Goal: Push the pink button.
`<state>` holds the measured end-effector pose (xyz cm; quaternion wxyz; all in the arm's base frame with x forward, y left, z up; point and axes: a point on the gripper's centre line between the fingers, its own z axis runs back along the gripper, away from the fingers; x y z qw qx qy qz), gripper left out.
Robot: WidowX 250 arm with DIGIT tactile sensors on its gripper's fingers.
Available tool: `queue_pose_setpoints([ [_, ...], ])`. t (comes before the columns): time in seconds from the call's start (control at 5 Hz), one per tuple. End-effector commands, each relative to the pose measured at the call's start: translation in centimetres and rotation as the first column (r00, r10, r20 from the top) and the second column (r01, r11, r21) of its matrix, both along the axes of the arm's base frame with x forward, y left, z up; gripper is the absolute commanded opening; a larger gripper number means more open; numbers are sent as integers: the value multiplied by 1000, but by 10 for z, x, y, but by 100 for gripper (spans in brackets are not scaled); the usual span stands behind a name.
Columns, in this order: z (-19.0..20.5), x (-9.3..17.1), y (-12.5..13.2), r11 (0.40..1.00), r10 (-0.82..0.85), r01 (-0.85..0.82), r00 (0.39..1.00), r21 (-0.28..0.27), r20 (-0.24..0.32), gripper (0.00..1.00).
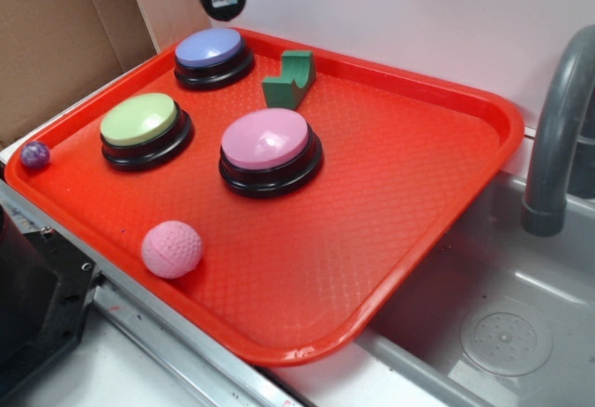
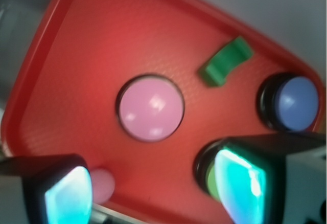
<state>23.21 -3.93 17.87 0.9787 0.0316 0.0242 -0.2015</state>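
Tool high above red tray, pink button untouched

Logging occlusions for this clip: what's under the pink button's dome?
The pink button sits on its black circular base, which rests on the red tray. The tray surface beneath the base is covered, so anything there cannot be seen.

Space directly above the pink button is unobstructed. Around it on the red tray stand the green block, lavender-blue button and green button; the dimpled pink ball lies nearer the front. The tray's right half is bare.
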Motion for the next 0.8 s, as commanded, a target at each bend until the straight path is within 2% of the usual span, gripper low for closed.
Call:
queue_pose_setpoints([
  [0.0,33,-4,-9,997,34,-29,997,-73,74,100],
  [0.6,54,-11,-19,1000,9,-8,993,-7,122,100],
])
